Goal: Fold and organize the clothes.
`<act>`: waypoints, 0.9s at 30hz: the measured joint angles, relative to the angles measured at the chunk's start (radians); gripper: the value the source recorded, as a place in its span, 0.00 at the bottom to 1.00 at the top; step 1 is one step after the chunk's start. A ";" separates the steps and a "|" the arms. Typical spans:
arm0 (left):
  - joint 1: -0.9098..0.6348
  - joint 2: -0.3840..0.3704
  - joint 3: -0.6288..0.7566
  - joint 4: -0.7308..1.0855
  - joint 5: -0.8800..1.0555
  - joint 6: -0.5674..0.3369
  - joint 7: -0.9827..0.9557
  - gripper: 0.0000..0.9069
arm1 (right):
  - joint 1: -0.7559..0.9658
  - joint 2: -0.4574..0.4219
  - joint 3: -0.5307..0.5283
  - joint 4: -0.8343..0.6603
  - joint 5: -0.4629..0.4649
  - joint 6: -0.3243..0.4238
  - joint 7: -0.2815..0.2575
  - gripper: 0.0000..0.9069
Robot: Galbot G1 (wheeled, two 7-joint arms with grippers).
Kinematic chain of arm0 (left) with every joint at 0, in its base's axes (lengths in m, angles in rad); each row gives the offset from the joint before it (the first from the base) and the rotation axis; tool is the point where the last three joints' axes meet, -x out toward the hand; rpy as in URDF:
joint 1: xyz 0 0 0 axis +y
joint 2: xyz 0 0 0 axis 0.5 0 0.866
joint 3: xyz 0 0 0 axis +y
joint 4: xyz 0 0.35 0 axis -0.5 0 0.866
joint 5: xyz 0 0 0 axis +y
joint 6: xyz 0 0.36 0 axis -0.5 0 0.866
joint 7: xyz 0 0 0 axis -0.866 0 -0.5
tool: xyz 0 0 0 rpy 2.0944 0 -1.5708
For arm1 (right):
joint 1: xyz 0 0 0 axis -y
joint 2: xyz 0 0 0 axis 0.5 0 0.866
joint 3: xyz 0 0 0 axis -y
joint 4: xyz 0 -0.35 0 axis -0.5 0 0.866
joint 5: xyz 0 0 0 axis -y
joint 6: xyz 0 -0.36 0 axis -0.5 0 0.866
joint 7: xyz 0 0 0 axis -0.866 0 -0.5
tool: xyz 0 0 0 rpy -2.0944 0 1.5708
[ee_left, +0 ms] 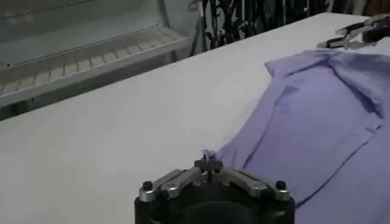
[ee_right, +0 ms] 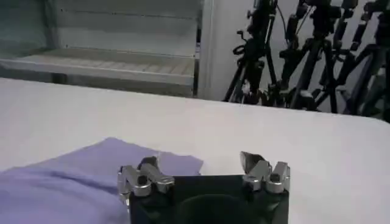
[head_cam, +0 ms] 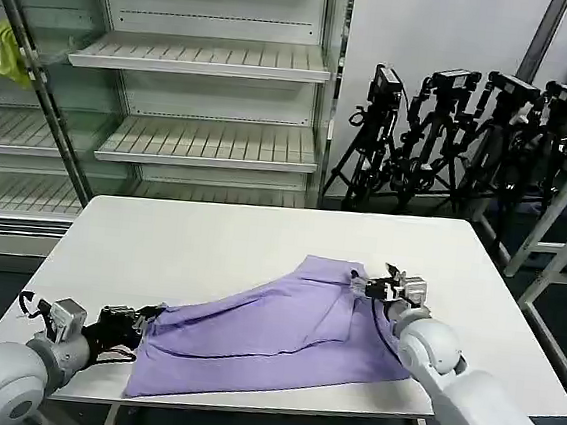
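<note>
The lavender T-shirt [head_cam: 271, 337] lies crumpled across the near half of the white surface [head_cam: 210, 246], its plain side up; any print is hidden, and I can read no label or writing on it. My left gripper [head_cam: 142, 322] is raised at the near left corner, its fingers [ee_left: 207, 167] closed on a small pinch of the shirt's edge. My own wrist housing hides most of that grip, so only a nub of cloth shows between the tips. My right gripper [head_cam: 377, 285] is at the shirt's far right corner, fingers [ee_right: 251, 162] spread apart, one tip over the cloth and the other over bare surface; I cannot tell whether either touches.

The shirt's near hem runs just beside the front edge of the surface. The far half of the surface lies bare and open. Beyond it stand shelves [head_cam: 200, 144] and a cluster of tripods [head_cam: 451, 138], well apart from the shirt. A yellow-green cloth [head_cam: 6, 50] hangs at the shelving's left end.
</note>
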 measured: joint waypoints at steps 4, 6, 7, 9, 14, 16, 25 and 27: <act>0.007 0.000 -0.005 -0.002 0.002 0.000 0.000 0.06 | 0.020 0.033 -0.010 -0.043 -0.008 0.003 -0.008 0.78; 0.010 0.000 -0.007 -0.003 0.003 -0.001 0.001 0.06 | 0.026 0.044 -0.014 -0.060 -0.011 0.005 -0.012 0.66; 0.011 0.000 -0.008 -0.003 0.003 -0.001 0.001 0.06 | 0.028 0.049 -0.015 -0.065 -0.011 0.005 -0.013 0.61; 0.012 0.000 -0.009 -0.003 0.003 -0.002 0.001 0.06 | 0.031 0.056 -0.015 -0.076 -0.013 0.006 -0.016 0.41; 0.013 0.001 -0.009 -0.003 0.003 -0.003 0.002 0.06 | 0.033 0.066 -0.015 -0.092 -0.019 0.012 -0.021 0.10; 0.013 0.001 -0.008 -0.003 0.003 -0.003 0.002 0.06 | 0.033 0.068 -0.015 -0.096 -0.021 0.015 -0.022 0.03; 0.015 0.001 -0.005 -0.002 0.008 -0.004 0.005 0.06 | 0.030 0.074 -0.013 -0.109 -0.034 0.034 -0.026 0.00; 0.015 0.001 -0.005 -0.002 0.008 -0.004 0.005 0.06 | 0.030 0.074 -0.013 -0.112 -0.037 0.039 -0.028 0.00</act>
